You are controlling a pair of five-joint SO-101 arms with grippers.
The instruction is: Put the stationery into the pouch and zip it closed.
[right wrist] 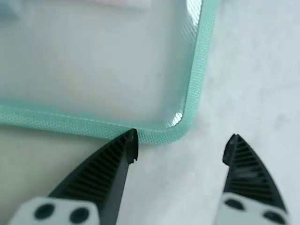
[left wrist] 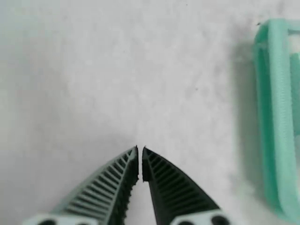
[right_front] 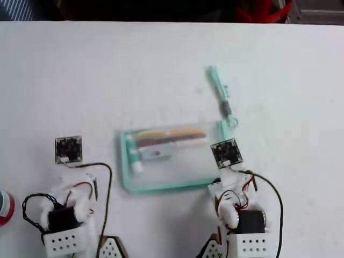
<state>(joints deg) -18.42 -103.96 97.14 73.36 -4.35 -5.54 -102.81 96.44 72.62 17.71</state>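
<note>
With the stationery seemingly inside the pouch at mid-surface, the right gripper, fingers wide at its near corner, should pin that edge while the left gripper, fingers closed near it, steadies the other end for zipping.

white arms, black cables, ribbed dark left gripper and right gripper.

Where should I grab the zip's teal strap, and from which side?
Mid-length on the strap, beyond its metal clip. It lies flat and nearly straight off the pouch's far right corner, so come from above, jaws across it. The open right gripper is nearer.
</note>
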